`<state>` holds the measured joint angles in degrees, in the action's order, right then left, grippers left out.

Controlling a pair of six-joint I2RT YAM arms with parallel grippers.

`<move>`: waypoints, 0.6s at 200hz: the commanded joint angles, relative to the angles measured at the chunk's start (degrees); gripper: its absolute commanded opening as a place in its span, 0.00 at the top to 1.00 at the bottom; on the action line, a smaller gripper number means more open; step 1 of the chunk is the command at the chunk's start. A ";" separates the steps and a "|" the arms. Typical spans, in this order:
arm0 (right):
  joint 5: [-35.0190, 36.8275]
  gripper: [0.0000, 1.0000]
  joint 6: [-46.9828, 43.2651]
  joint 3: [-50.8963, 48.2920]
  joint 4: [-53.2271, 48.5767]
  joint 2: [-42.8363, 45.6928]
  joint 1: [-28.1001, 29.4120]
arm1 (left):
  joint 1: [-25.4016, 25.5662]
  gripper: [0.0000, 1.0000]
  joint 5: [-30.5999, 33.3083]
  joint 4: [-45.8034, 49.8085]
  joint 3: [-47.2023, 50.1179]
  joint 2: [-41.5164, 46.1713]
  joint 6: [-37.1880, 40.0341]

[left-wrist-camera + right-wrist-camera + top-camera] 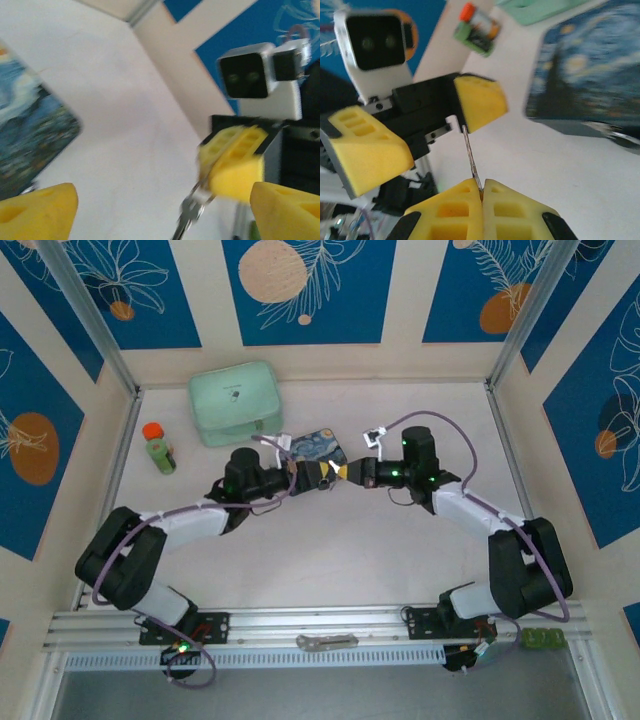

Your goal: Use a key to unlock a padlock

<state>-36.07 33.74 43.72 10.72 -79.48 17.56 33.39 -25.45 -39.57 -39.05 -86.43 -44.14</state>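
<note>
Right gripper [481,189] pinches the key [469,150] (tin [590,75] lies nearby).

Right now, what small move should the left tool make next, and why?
Probably close the left tool gently on the key. The right tool is shut on one end, and the free end reaches between the left tool's open fingers, so a handover looks ready.

Black joints, white link covers on left arm [185,523] and right arm [468,508]. Purple cable [440,418] along each. Yellow ribbed pads [481,100] on left gripper [318,478] and right gripper [350,472]. White-black camera block [372,50], green LEDs [396,476].
</note>
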 commanded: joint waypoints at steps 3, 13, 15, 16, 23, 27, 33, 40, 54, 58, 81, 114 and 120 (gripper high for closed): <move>8.57 1.00 1.32 -2.51 -5.94 2.77 -3.28 | 2.74 0.14 11.89 4.14 1.69 -1.99 4.07; 11.55 1.00 1.54 -3.00 -7.80 3.64 -4.15 | 4.41 0.17 15.35 4.78 1.12 -3.97 5.30; 11.95 1.00 1.63 -3.07 -8.06 3.81 -4.37 | 4.78 0.17 15.96 4.99 0.91 -4.37 5.34; 12.23 1.00 1.66 -3.14 -8.25 3.90 -4.50 | 4.94 0.17 16.36 5.05 0.78 -4.58 5.36; 13.50 1.00 1.90 -3.50 -8.96 4.34 -5.11 | 6.15 0.20 18.81 6.10 -0.30 -6.20 5.75; 13.86 1.00 2.09 -3.78 -8.96 4.53 -5.44 | 6.75 0.21 20.09 7.01 -1.07 -7.18 5.89; 14.09 1.00 2.44 -4.30 -8.94 4.82 -5.97 | 7.62 0.21 22.50 8.19 -2.29 -8.65 6.14; 14.23 1.00 2.93 -4.80 -8.65 5.26 -6.45 | 8.58 0.22 24.60 8.81 -3.62 -10.19 6.89; 14.27 1.00 3.43 -5.64 -8.14 5.90 -7.01 | 10.40 0.24 30.71 11.33 -6.38 -13.19 7.96; 14.28 1.00 3.52 -5.79 -7.94 6.09 -7.06 | 10.74 0.24 32.15 12.04 -7.11 -13.87 8.01; 13.84 1.00 3.82 -6.50 -7.07 6.66 -7.19 | 11.44 0.30 38.09 14.81 -9.91 -17.25 6.66; 13.66 1.00 4.67 -7.75 -5.03 7.17 -7.21 | 11.49 0.29 40.89 18.55 -12.10 -18.92 4.57; 13.66 1.00 4.71 -7.78 -4.65 7.09 -7.17 | 11.61 0.29 41.68 19.02 -12.10 -19.10 4.09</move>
<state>-22.44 37.47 36.91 4.34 -73.60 10.48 44.71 9.87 -24.80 -49.10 -104.60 -38.68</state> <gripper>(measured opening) 0.051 0.710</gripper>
